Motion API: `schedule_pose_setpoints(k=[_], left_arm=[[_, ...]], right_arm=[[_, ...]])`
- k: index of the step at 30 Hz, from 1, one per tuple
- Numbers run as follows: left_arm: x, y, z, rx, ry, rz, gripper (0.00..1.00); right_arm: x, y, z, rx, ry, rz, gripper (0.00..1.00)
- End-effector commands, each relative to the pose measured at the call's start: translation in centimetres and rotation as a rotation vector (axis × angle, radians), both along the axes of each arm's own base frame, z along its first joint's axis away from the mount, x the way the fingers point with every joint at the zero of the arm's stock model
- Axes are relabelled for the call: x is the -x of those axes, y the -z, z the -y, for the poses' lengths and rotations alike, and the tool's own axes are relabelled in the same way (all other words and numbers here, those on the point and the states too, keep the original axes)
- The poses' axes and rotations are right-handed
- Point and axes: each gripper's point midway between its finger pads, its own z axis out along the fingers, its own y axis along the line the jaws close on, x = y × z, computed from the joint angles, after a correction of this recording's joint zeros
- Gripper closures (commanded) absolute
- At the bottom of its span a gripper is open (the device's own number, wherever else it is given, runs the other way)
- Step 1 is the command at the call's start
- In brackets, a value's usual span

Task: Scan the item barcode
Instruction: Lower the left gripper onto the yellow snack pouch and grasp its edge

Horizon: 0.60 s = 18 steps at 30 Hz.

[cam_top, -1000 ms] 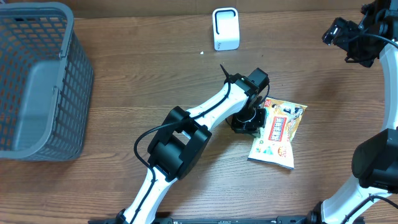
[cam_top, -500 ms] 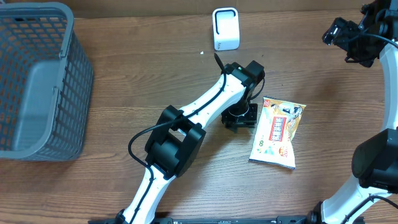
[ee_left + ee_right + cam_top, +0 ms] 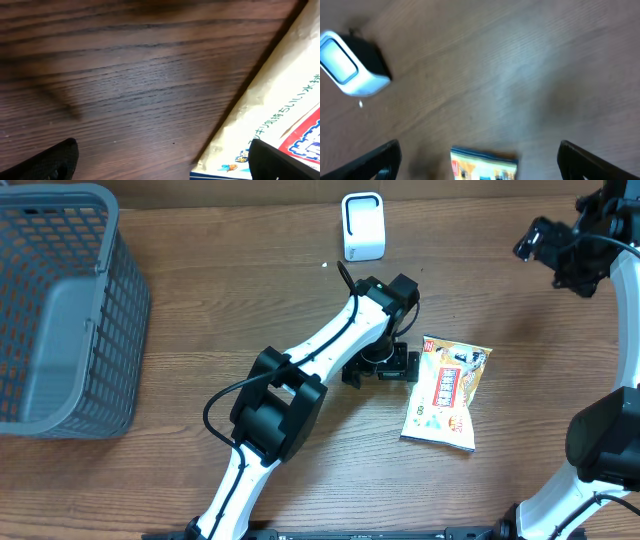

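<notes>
The item, a white and yellow snack packet, lies flat on the wooden table right of centre. No barcode shows on its upturned face. My left gripper is open low over the table at the packet's left edge. In the left wrist view the packet fills the right side and one fingertip overlaps its edge. The white scanner stands at the back centre. High at the back right, my right gripper hangs open and empty. Its blurred wrist view looks down on the packet and the scanner.
A large grey plastic basket takes up the left end of the table. The left arm stretches diagonally from the front edge to the middle. A small white speck lies near the scanner.
My left gripper has opened, let go of the packet's left edge and drawn slightly left. The packet stays flat on the table. The right arm has shifted only a little.
</notes>
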Motion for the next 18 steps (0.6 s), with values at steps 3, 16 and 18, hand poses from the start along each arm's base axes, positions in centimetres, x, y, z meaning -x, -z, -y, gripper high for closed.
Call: schedule_pose_setpoints(k=[3, 16, 18], left_arm=[[-0.7, -1.0, 0.1, 0.013, 0.014, 0.038, 0.00], [-0.8, -1.0, 0.0, 0.005, 0.015, 0.045, 0.00], [-0.8, -1.0, -0.1, 0.004, 0.014, 0.044, 0.00]], right_arm=[[3.7, 5.1, -1.1, -0.047, -0.008, -0.189, 0.00], [8.1, 15.6, -6.4, -0.306, -0.073, -0.284, 0.19], [8.6, 16.5, -6.7, -0.310, -0.067, -0.294, 0.19]])
